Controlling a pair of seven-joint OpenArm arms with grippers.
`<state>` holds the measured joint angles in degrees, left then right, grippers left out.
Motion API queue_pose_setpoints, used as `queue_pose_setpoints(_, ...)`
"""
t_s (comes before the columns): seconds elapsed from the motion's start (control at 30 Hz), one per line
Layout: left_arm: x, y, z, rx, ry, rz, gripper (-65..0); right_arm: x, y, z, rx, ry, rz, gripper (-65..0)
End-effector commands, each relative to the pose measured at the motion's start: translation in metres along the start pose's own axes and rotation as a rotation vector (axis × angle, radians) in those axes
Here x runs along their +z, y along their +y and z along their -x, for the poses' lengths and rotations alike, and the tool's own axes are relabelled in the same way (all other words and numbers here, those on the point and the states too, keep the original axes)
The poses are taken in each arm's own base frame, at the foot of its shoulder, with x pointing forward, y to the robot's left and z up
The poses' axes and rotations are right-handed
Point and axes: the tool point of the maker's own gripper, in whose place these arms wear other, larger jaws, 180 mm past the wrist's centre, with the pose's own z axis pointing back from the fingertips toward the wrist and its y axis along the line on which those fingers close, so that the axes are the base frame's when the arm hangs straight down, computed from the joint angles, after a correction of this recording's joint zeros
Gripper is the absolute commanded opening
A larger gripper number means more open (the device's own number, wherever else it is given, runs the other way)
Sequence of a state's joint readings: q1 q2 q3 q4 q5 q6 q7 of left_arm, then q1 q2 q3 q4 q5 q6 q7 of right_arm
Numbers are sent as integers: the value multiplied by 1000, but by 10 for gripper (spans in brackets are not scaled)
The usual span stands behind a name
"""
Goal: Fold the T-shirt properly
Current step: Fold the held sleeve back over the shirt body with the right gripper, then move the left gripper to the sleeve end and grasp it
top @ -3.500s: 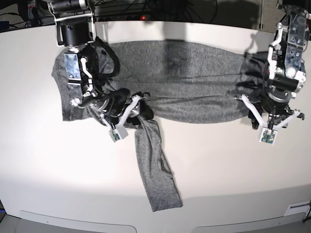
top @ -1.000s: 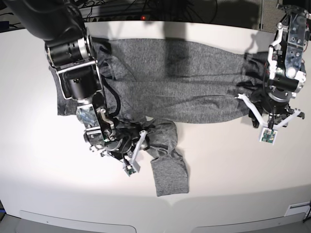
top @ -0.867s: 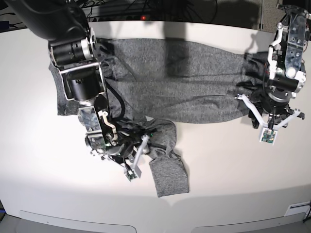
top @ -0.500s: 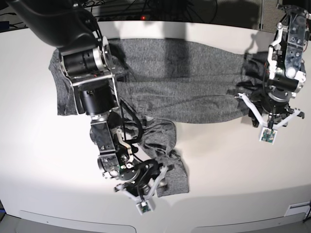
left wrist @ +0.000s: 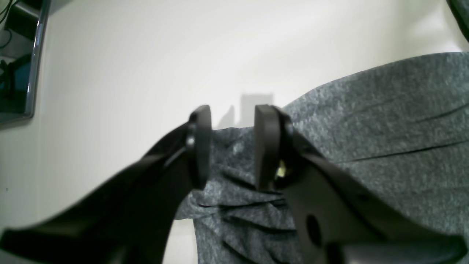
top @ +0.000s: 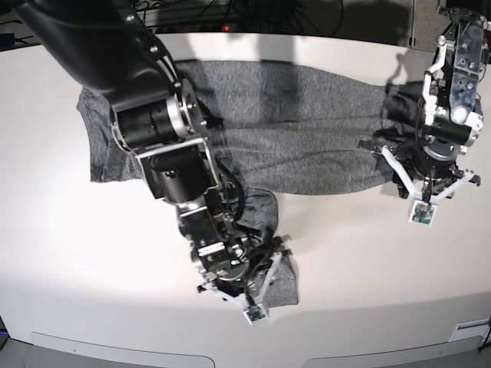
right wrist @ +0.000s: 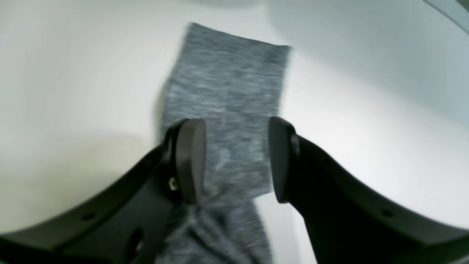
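The heather-grey T-shirt lies spread across the back of the white table. One long sleeve runs toward the front, bunched near the body. In the right wrist view the flat sleeve end lies ahead of and between the fingers. My right gripper hangs open over this sleeve end, one finger at each edge of it. My left gripper sits at the shirt's right edge. Wrinkled fabric lies below its fingers, and creases run from there across the body.
The white table extends around the shirt. Its front edge has a rounded lip. Dark cables and equipment lie behind the back edge. The right arm's dark links cover the shirt's left part.
My right gripper has travelled down along the sleeve toward the front of the table, now over the sleeve end. The left arm and the shirt's body have stayed put.
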<state>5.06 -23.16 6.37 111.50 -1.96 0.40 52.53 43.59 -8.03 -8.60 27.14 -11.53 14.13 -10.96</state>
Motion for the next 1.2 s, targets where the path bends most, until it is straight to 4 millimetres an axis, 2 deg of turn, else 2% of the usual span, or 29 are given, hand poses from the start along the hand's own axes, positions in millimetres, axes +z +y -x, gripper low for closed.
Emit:
queue_pose_setpoints(0.0,3,9,-14,-6,-48,-26,-454,1,-9,-25,8,-53,23,-385)
queue_pose_setpoints(0.13,3,9,-11,-6,-32,-26,-454,1,-17,-18,3,-37,47,-385)
queue_pose_setpoints(0.3,3,9,-11,-6,-33,-26,-454,1,-14,-8,-1,-22,43,-385)
queue_pose_setpoints(0.57,3,9,-12,-6,-34,-26,-454,-1,11,44,-26,28,5,-385)
queue_pose_setpoints(0.63,3,9,-12,-6,-34,-26,-454,-1,24,47,-25,31,-36,-385)
queue_pose_setpoints(0.67,3,9,-12,-6,-34,-26,-454,-1,33,45,-22,27,-66,-385)
queue_pose_setpoints(0.77,3,9,-11,-6,-33,-26,-454,0,44,40,-4,13,-125,-385)
queue_pose_setpoints(0.8,3,9,-12,-6,-34,-25,-454,2,59,37,2,-4,-198,-385)
queue_pose_setpoints(0.83,3,9,-11,-6,-31,-25,-454,3,66,31,4,-29,-230,-385)
queue_pose_setpoints(0.9,3,9,-10,-6,-25,-26,-454,4,75,32,45,-22,-261,-385)
queue_pose_setpoints(0.97,3,9,-10,-6,-26,-26,-454,6,86,36,93,-8,-298,-385)
queue_pose_setpoints(1.13,3,9,-13,-6,-39,-26,-454,24,135,61,250,62,-545,-385)
queue_pose_setpoints(1.17,3,9,-14,-6,-43,-26,-454,25,137,64,273,75,-550,-385)
